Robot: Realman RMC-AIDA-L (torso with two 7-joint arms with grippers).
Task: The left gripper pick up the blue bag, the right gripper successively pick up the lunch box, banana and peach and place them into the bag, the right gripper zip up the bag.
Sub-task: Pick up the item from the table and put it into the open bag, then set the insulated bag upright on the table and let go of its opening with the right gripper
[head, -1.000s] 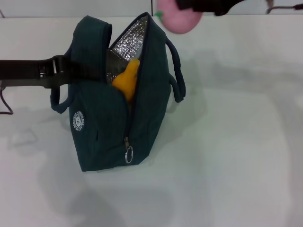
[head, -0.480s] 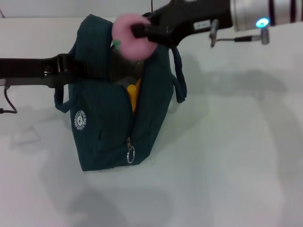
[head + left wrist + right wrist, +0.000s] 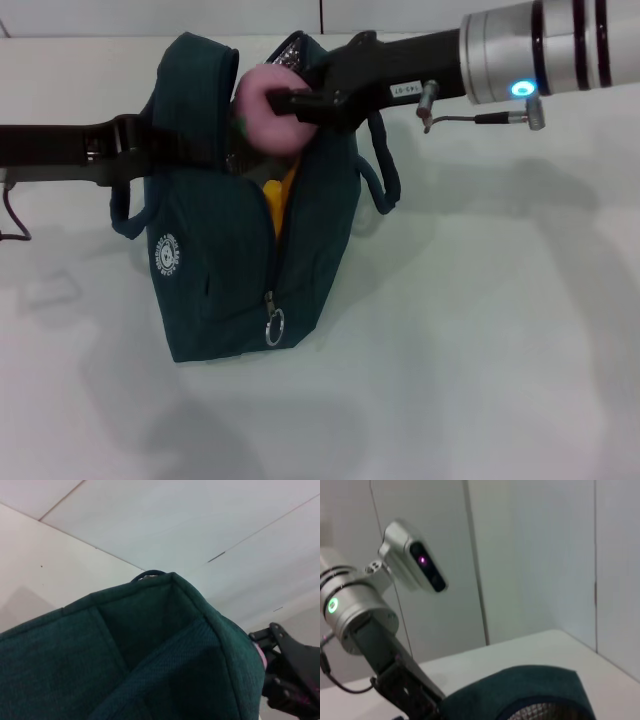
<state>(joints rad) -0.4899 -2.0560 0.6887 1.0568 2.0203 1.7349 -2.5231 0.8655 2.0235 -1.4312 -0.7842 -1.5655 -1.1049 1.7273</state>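
Note:
The dark blue bag (image 3: pixel 235 250) stands upright on the white table, its top unzipped. My left gripper (image 3: pixel 165 148) comes in from the left and is shut on the bag's left upper edge. My right gripper (image 3: pixel 285 102) is shut on the pink peach (image 3: pixel 262 108) and holds it in the bag's open mouth. The yellow-orange banana (image 3: pixel 280 198) shows inside the opening below the peach. The lunch box is hidden. The bag's fabric (image 3: pixel 125 660) fills the left wrist view, with the right gripper (image 3: pixel 287 677) at its edge. The bag's rim (image 3: pixel 520 690) shows in the right wrist view.
The zipper pull ring (image 3: pixel 274 327) hangs at the bag's near end. A carry handle (image 3: pixel 380 170) droops on the bag's right side. The left arm's silver wrist (image 3: pixel 350 605) shows beyond the bag. White table (image 3: pixel 480 340) lies around.
My right gripper has carried the peach from the far right of the bag leftward and down into the bag's open mouth. The left gripper and bag have stayed in place.

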